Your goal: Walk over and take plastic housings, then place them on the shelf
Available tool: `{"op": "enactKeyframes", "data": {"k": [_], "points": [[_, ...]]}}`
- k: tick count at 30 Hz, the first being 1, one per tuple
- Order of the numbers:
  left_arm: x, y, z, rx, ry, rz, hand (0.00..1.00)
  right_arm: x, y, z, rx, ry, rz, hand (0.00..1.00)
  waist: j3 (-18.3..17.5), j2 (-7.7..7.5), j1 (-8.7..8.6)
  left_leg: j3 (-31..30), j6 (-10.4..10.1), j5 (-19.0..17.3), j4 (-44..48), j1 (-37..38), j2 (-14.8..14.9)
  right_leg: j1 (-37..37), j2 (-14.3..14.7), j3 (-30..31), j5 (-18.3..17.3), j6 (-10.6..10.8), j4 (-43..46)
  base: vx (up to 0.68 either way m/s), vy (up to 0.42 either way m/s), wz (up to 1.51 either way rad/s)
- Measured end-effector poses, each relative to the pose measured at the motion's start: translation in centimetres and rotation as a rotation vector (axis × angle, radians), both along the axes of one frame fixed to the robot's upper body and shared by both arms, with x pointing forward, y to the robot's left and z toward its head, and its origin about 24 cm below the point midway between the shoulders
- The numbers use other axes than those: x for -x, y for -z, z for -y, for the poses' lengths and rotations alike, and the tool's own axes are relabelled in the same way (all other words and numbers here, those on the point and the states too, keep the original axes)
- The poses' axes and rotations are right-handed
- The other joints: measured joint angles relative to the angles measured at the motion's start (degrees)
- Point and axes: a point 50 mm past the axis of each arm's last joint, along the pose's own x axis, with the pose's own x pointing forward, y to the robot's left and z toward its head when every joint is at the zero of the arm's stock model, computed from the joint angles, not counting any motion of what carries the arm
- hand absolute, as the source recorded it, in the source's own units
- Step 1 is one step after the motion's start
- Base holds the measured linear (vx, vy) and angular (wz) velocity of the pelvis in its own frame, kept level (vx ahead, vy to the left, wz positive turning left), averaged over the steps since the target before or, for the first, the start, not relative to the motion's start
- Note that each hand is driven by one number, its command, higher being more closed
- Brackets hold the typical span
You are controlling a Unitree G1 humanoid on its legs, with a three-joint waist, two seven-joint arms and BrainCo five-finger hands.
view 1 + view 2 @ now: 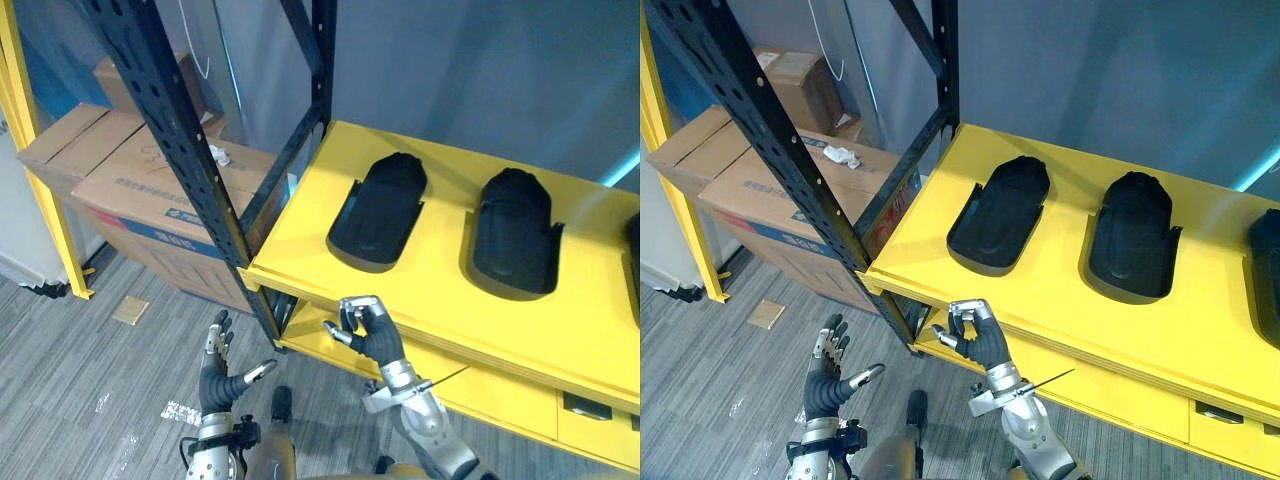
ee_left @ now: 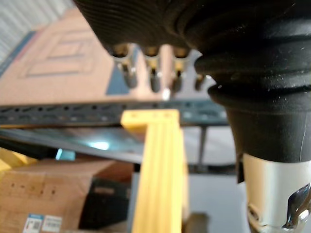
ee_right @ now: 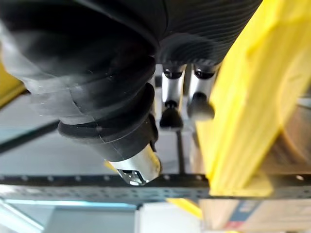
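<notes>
Two black plastic housings point(image 1: 380, 210) point(image 1: 513, 235) lie hollow side up on the yellow shelf board point(image 1: 440, 295). A third housing point(image 1: 1265, 270) shows at the right edge. My right hand point(image 1: 368, 328) hangs just below the board's front edge, its fingers curled toward the thumb with nothing in them. Lower left, over the grey floor, my left hand point(image 1: 218, 372) is raised with straight spread fingers and holds nothing. In the right wrist view the yellow board point(image 3: 243, 97) runs close beside the fingers point(image 3: 170, 97).
A black perforated upright point(image 1: 190, 150) and a diagonal brace frame the shelf's left end. Big cardboard boxes point(image 1: 120, 170) stand behind it, and a yellow post point(image 1: 40, 170) rises at the far left. A lower yellow level with drawers point(image 1: 590, 410) sits under the board.
</notes>
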Motion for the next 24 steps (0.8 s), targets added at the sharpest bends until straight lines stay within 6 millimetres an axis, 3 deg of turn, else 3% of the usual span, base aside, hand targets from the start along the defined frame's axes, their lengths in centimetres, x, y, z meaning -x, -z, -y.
{"op": "enactKeyframes", "data": {"k": [9, 24], "points": [[0.3, 0.7, 1.4, 0.025, 0.049, -0.033, 0.00, -1.3, 0.0, -0.7, -0.039, 0.095, -0.009, 1.00, 0.98, 1.28, 0.21, -0.25, -0.09, 0.02, 0.21, 0.50, -0.02, 0.11, -0.07, -0.02, -0.01, 0.14, 1.26, -0.01, -0.004, 0.00], [0.3, 0.7, 1.6, 0.030, 0.053, -0.037, 0.00, -4.6, -1.4, -1.0, -0.027, 0.197, 0.042, 1.00, 5.01, 2.18, 1.07, -0.52, -0.14, 0.45, 0.24, 0.20, -0.36, -1.24, -0.79, -0.16, -0.94, 0.30, 3.69, -0.02, -0.002, 0.00]]}}
